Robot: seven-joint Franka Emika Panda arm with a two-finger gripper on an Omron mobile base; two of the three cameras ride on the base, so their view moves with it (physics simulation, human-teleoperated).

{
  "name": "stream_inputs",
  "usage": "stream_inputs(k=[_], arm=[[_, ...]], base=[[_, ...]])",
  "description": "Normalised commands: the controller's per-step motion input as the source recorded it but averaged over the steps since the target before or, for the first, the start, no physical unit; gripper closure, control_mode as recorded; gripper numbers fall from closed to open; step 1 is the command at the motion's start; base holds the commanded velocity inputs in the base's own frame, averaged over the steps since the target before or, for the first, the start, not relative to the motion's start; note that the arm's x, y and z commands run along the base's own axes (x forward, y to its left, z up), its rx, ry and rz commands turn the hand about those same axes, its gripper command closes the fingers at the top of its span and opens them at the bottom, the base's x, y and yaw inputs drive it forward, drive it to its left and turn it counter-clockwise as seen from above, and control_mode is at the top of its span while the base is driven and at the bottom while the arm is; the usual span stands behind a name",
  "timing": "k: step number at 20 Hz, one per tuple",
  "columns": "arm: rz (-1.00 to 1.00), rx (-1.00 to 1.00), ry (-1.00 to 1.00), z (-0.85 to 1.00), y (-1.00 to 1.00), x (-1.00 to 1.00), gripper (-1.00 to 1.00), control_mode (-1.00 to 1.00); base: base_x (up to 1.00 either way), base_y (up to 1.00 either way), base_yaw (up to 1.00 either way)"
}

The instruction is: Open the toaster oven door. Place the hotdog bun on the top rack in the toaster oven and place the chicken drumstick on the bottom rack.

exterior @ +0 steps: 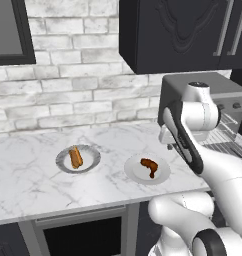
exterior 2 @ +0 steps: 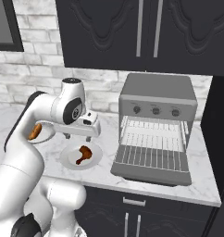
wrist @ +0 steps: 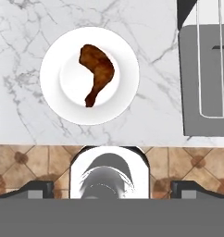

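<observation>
The toaster oven (exterior 2: 158,98) stands at the right of the counter, and the toaster oven door (exterior 2: 150,162) lies folded down flat, showing wire racks (exterior 2: 153,133) inside. On a white plate (exterior 2: 96,159) to the left of it rests the chicken drumstick (exterior 2: 84,154). My gripper (exterior 2: 80,136) hovers near this plate, pointing down, open and holding nothing. In the hand view the drumstick (wrist: 98,71) lies ahead of the gripper (wrist: 112,187), with the door (wrist: 190,92) at the right edge. The hotdog bun (exterior: 75,157) sits on a grey plate (exterior: 91,163) further left.
Black upper cabinets (exterior 2: 146,32) hang over the toaster oven. A white brick wall (exterior: 68,85) backs the marble counter (exterior: 28,175). The counter's front edge runs just below both plates, with tiled floor (wrist: 30,166) beyond it.
</observation>
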Motion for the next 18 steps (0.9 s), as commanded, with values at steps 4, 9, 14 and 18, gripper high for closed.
stream_inputs(k=[4,9,14,18], arm=[[0.00,0.00,0.00,0.00,0.09,0.00,-1.00,-1.00],[0.00,0.00,0.00,0.00,0.09,0.00,-1.00,-1.00],[0.00,0.00,0.00,-0.10,0.15,0.05,-1.00,-1.00],[0.00,0.00,0.00,-0.06,0.01,0.29,-1.00,-1.00]], base=[[0.00,0.00,0.00],[0.00,0.00,0.00],[0.00,0.00,0.00],[0.00,0.00,0.00]])
